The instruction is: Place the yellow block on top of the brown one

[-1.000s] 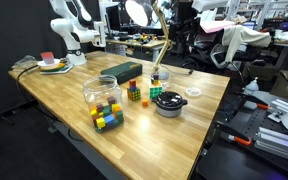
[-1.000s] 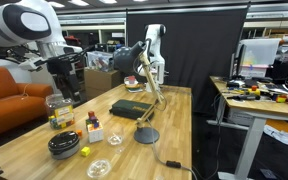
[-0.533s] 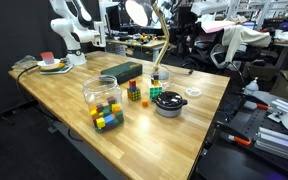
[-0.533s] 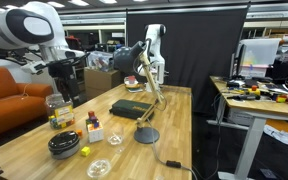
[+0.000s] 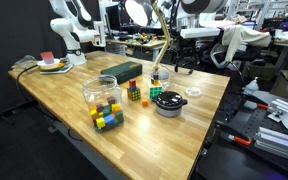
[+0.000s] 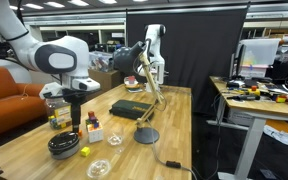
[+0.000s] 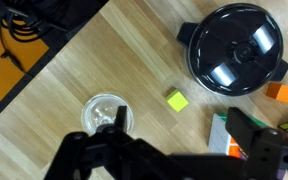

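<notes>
Yellow block (image 7: 176, 99) lies just ahead of the wide-open, empty gripper (image 7: 174, 140).

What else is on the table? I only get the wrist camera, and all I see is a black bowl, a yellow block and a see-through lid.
Observer: A clear jar full of coloured cubes stands on the table, outside your picture.
Operator: Is my hand touching the table?
Observer: No. In an exterior view the hand hangs in the air above the wood.
Operator: Is there anything big near it?
Observer: Yes, a desk lamp with a round black base stands beside a flat dark box.
</notes>
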You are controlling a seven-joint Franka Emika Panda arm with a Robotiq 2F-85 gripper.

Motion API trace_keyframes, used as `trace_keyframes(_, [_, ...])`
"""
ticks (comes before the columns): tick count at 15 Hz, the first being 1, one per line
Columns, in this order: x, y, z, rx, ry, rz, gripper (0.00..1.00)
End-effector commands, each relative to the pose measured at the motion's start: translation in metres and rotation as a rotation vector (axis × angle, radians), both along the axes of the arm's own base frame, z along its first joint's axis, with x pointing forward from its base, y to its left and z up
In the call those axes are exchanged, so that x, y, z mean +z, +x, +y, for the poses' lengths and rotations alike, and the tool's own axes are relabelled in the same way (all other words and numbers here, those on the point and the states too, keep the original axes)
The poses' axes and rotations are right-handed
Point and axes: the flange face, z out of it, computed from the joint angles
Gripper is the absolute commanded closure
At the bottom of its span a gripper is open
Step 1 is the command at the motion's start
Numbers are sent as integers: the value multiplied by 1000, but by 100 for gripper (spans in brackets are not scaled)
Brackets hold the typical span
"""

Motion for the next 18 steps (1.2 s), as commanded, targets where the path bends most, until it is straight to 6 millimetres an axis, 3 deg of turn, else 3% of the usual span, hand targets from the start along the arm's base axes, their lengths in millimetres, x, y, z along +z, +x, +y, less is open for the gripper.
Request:
trace_keyframes(1, [-2,3,-1,-11,6,3,0])
trace_keyframes(8, [-8,10,2,-32,69,7,0])
trace_keyframes(15, [-78,7,-25,-361,77,104,0])
trace_keyframes(18, [-86,2,-28,-342,74,118,0])
